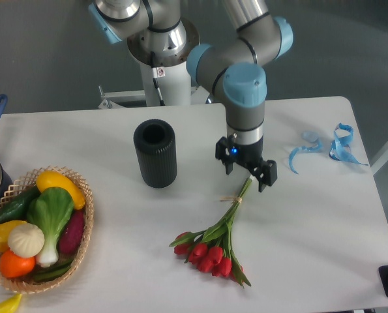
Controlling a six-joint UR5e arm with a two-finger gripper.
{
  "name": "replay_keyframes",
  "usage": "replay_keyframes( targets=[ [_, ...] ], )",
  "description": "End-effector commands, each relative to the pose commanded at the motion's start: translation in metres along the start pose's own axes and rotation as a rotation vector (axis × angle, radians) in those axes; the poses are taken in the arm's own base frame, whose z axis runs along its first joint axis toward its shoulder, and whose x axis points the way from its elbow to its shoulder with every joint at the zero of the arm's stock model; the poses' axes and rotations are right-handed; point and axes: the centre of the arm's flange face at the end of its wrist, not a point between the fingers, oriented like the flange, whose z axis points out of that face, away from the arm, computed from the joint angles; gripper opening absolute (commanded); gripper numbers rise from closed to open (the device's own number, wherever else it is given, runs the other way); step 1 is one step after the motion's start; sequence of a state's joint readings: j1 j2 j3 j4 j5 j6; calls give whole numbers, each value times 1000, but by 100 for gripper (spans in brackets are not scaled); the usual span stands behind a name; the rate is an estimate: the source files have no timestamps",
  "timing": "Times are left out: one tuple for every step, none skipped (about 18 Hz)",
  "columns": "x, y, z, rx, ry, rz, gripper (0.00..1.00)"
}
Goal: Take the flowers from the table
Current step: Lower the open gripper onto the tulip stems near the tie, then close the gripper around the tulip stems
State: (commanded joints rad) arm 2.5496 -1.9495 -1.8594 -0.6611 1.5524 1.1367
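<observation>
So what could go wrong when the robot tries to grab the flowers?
The hand is open over the thin stem end of the flowers, far from the heavy red heads. Held there, the bunch might droop, swing or slip out. The stems lie flat on the table, so the fingers could bump the tabletop. Squeezing might also crush the thin stems.

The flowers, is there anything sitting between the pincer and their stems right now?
Nothing visible does. The pincer hangs open right over the upper end of the flowers' stems, on the table. The black cylinder stands off to its side and the blue ribbons lie on the other side.
</observation>
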Motion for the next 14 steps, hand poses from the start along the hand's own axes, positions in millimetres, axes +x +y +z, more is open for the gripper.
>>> replay_keyframes(
  targets=[
    [-1,-2,5,-2,6,-5,100],
    [-1,-3,11,-4,14,-26,100],
    [3,-11,16,-1,22,-47,100],
    [4,-18,22,-1,28,-70,100],
    [2,-25,27,-1,30,-98,100],
    [-2,-33,32,2,29,-124,100],
    [-4,-42,35,6,26,-144,100],
    [-7,-48,40,5,26,-158,100],
    [-7,-53,44,6,28,-157,100],
    [-7,-54,48,2,32,-156,100],
    [-6,-53,49,0,34,-156,100],
    [-5,-54,52,-3,40,-156,100],
    [-4,-54,54,-3,41,-154,100],
    [-2,-56,59,-7,48,-148,100]
  ],
)
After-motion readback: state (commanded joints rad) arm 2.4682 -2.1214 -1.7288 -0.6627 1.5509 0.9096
